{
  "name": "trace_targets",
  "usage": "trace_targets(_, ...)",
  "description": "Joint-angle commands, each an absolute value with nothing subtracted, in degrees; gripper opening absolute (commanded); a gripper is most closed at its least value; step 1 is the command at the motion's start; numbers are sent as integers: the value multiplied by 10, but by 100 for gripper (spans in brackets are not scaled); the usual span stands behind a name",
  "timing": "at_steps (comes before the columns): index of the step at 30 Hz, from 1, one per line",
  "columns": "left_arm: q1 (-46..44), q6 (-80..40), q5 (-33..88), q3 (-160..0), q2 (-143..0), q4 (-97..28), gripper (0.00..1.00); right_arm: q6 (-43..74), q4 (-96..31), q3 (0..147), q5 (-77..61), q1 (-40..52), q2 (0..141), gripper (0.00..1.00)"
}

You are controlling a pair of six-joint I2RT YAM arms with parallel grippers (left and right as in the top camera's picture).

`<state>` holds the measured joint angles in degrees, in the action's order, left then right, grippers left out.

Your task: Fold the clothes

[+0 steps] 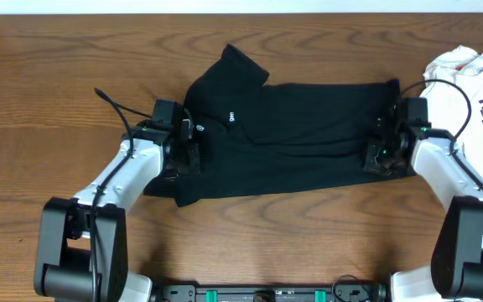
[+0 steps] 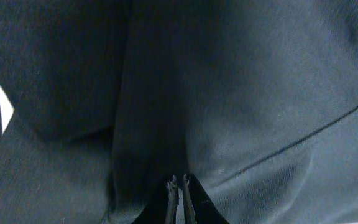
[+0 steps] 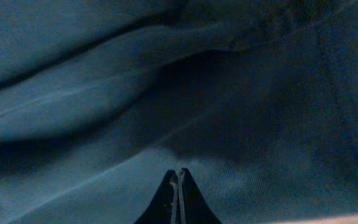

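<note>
The black short-sleeved shirt [image 1: 300, 126] lies spread sideways across the wooden table [image 1: 49, 75], one sleeve pointing to the far side and a small white logo [image 1: 232, 117] near its left end. My left gripper [image 1: 193, 147] sits on the shirt's left end. In the left wrist view the left gripper [image 2: 179, 180] is pinched shut, with dark fabric [image 2: 260, 93] bunched up from its tips. My right gripper [image 1: 381, 151] is at the shirt's right edge. In the right wrist view the right gripper [image 3: 179, 173] is shut, and creases of the cloth [image 3: 260, 93] run beyond its tips.
A crumpled white garment with black print [image 1: 476, 71] lies at the far right, just beyond the right arm. Bare wood surrounds the shirt on the left, far and near sides. A black cable [image 1: 116, 109] loops off the left arm.
</note>
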<state>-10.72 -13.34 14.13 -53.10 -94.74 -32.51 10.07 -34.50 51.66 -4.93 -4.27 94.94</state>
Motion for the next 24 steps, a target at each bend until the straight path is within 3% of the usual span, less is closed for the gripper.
trace_targets(1,-107,-139,132,-511,-948,-303,8,113,-313,487,-34,-47,953,1)
trace_targets(16,-107,-141,132,-498,-1018,-302,12,129,-284,416,-30,-58,953,1)
trace_targets(24,-107,-141,132,-498,-1019,-384,6,159,-344,408,-30,-83,953,1)
